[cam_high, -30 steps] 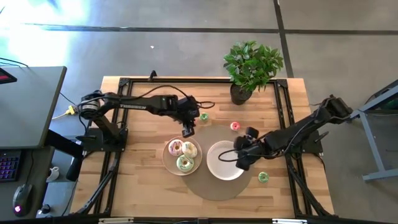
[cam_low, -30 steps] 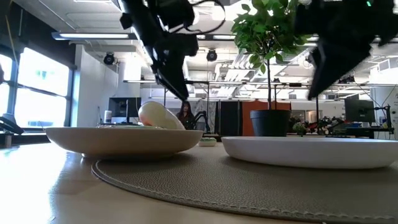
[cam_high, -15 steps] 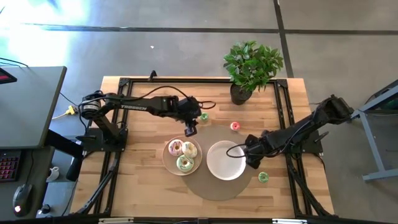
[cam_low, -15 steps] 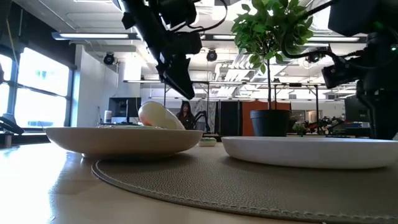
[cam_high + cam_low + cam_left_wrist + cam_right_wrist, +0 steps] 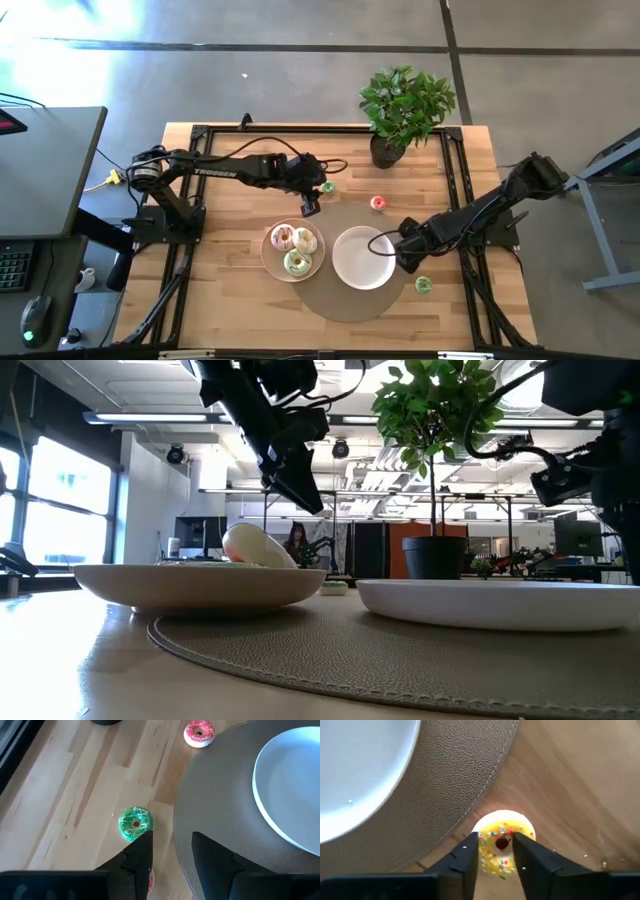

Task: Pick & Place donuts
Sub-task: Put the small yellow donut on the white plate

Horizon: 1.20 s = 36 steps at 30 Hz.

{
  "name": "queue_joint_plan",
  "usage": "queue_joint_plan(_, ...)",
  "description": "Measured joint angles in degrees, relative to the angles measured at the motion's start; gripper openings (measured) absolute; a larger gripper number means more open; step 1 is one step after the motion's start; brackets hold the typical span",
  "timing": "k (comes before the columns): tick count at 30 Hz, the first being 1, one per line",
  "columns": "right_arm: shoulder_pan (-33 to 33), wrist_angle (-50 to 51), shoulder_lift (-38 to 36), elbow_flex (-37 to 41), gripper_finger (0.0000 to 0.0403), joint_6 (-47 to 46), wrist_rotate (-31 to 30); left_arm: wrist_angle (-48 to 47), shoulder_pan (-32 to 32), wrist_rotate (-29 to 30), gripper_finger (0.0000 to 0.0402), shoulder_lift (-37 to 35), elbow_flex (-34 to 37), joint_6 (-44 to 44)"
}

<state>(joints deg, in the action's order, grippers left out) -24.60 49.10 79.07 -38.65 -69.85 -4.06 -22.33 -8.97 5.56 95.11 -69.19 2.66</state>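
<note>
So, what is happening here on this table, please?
Two robot arms are sorting toy donuts. The right gripper is low beside the empty white plate, its open fingers on either side of a small yellow donut lying on the wood just off the round mat. The left gripper hovers, open, near a small green donut at the mat's far edge. Three larger donuts already lie in the other plate. A pink donut and another green donut lie loose.

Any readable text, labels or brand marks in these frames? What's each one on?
"TROSSEN", white lettering on the left arm's forearm link in the high view; small, only just legible.
Nothing to read on the donuts, plates, mat or potted plant.
Screens and signs in the room behind, in the low view, are too small to read.
</note>
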Motion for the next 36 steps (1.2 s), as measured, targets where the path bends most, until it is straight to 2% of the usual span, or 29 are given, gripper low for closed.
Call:
queue_joint_plan(7,0.0,-6.0,-0.2,5.3,0.0010,-2.2,3.1,-0.1,0.0,0.0,0.0133,0.0,0.0,0.0)
queue_joint_plan(12,0.6,-5.5,0.0,2.9,0.0013,-0.5,2.4,-0.1,0.0,0.2,0.0133,0.0,0.0,0.0)
queue_joint_plan(15,0.6,-5.7,0.0,-1.6,0.0005,4.4,-1.2,-0.1,0.0,0.2,0.0133,0.0,0.0,0.0)
queue_joint_plan(19,0.6,-7.6,0.0,-6.8,0.0010,8.9,-11.2,-0.1,0.0,0.2,0.0133,0.0,0.0,0.0)
queue_joint_plan(21,0.6,-10.8,-0.1,-8.6,0.0005,14.7,-15.9,-0.1,0.0,0.2,0.0133,0.0,0.0,0.0)
queue_joint_plan(23,0.6,-15.5,-0.1,-8.7,0.0004,21.6,-18.0,-0.1,0.0,0.1,0.0133,0.0,0.0,0.0)
queue_joint_plan(28,2.2,-29.3,1.2,-4.7,0.0011,27.7,-15.0,-0.1,0.0,0.1,0.0133,0.0,0.0,0.6)
queue_joint_plan(31,3.3,-31.1,2.6,-2.8,0.0012,29.3,-12.1,-0.1,0.0,-0.1,0.0133,0.0,0.0,0.6)
queue_joint_plan(36,4.5,-30.9,2.8,-2.7,0.0025,31.0,-11.7,0.1,0.0,-0.7,0.0133,0.4,0.0,0.6)
